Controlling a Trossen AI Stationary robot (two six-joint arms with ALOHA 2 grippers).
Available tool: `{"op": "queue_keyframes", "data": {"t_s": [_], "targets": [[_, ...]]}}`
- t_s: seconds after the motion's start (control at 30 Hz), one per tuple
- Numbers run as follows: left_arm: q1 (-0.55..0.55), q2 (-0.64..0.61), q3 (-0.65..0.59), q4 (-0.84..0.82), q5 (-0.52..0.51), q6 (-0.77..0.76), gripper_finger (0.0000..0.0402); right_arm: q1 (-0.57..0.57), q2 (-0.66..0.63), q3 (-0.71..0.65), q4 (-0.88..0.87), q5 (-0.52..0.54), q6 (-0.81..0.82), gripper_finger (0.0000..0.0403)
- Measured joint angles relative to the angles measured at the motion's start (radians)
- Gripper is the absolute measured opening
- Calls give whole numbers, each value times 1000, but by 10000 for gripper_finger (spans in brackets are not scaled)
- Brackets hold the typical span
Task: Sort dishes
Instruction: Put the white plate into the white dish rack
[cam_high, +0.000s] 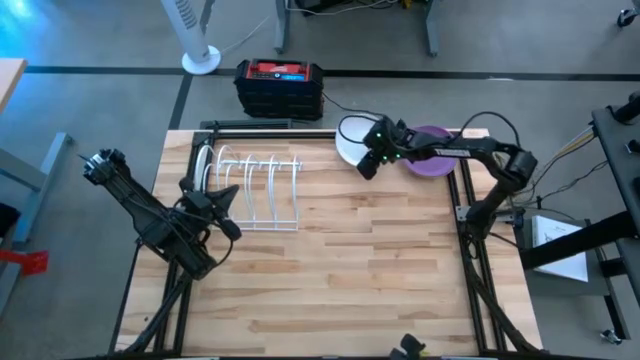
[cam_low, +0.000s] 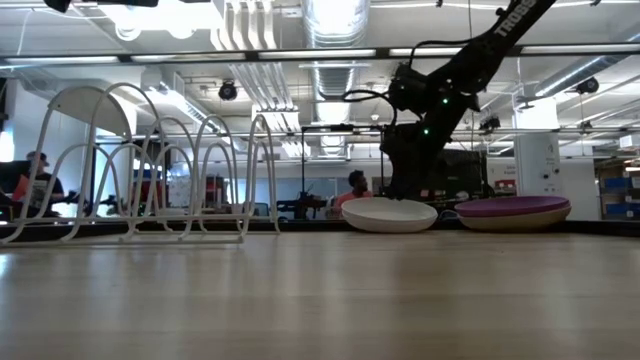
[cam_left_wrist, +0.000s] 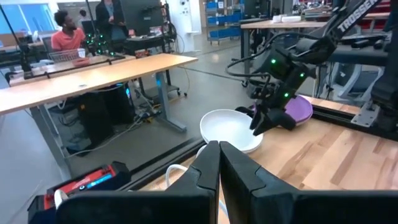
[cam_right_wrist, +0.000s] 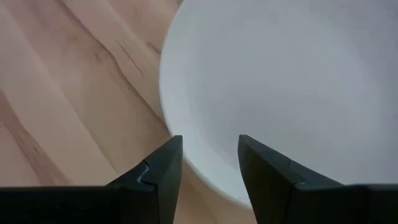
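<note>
We watch the right gripper (cam_high: 369, 163) poised above the near rim of the round, smooth white shallow bowl (cam_high: 351, 140), which sits flat on the wooden table (cam_high: 340, 270) well to the right of the white wire dish rack (cam_high: 255, 190). In the right wrist view its two dark fingers (cam_right_wrist: 155, 174) stand a little apart, straddling the bowl's edge, and they have hold of nothing yet. Just beyond the bowl, further from the rack, lies the round purple plate (cam_high: 432, 163), partly under the arm. The left gripper (cam_left_wrist: 219, 163) waits right beside the rack, fingers pressed together and empty.

We judge this the approach to a later pick. The next move calls for a descent until one finger drops inside the rim and one outside, then a firm pinch before lifting toward the rack's slots.
</note>
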Motion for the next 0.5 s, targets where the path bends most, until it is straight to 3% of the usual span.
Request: {"op": "queue_keyframes", "data": {"t_s": [0.5], "targets": [[0,12,2,1,-8,58,0,57,125,106,-3,-1,11,174]]}}
